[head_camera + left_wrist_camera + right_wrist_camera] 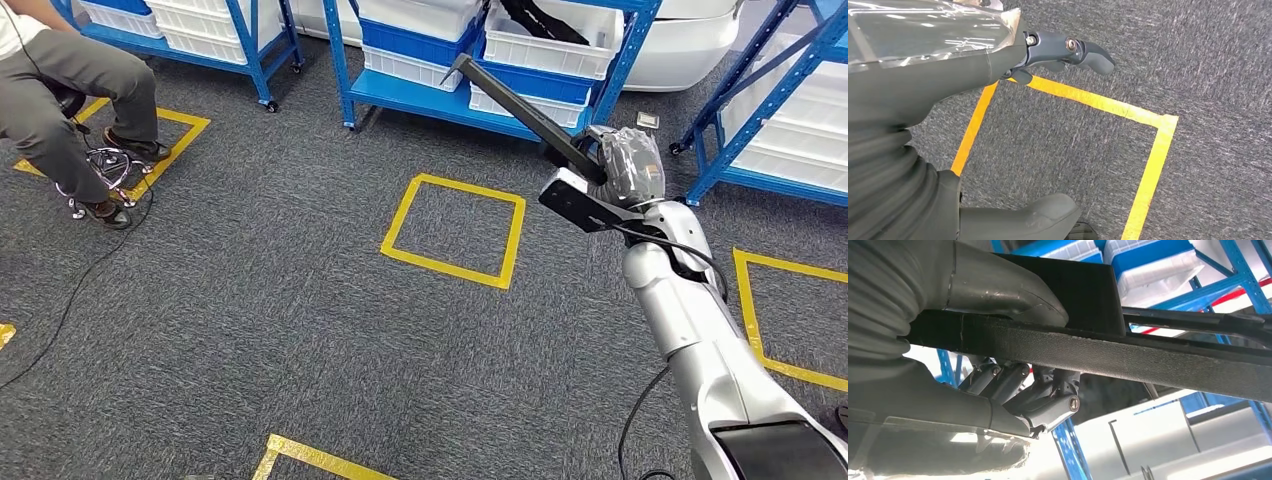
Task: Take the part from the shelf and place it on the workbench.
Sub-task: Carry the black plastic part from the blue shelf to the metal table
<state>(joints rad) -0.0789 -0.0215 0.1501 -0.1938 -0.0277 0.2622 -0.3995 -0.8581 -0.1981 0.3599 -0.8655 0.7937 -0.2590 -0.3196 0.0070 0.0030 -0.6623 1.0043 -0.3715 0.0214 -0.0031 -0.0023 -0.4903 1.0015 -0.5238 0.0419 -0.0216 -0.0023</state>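
already off the shelf, part carried at arm's length

the body of it was this: the right hand (pixel 628 165) was wrapped around one end of the part (pixel 520 110), a long dark bar. in the right wrist view the thumb lay pressed over the bar's upper face while the darker fingers (pixel 1048 395) curled beneath it, so the bar was clamped from both sides, probably to stop such a long piece from swinging. in the head view the hand sat at about 2 o'clock, and the bar ran from it toward 11 o'clock, its far tip over the lower edge of the blue shelf (pixel 420 95) and its white bins (pixel 545 45). held out and tilted up like that, the bar stayed well above the grey carpet (pixel 300 330).

the left hand (pixel 998 75) hung over the carpet beside a yellow tape square (pixel 1153 160); it held nothing, its thumb and dark fingers apart.

a seated person (pixel 60 90) was at 10 o'clock, well apart from the arm.

judging by this, the pick was done and the carry to the workbench remained; the bar's far end would need room when turning.
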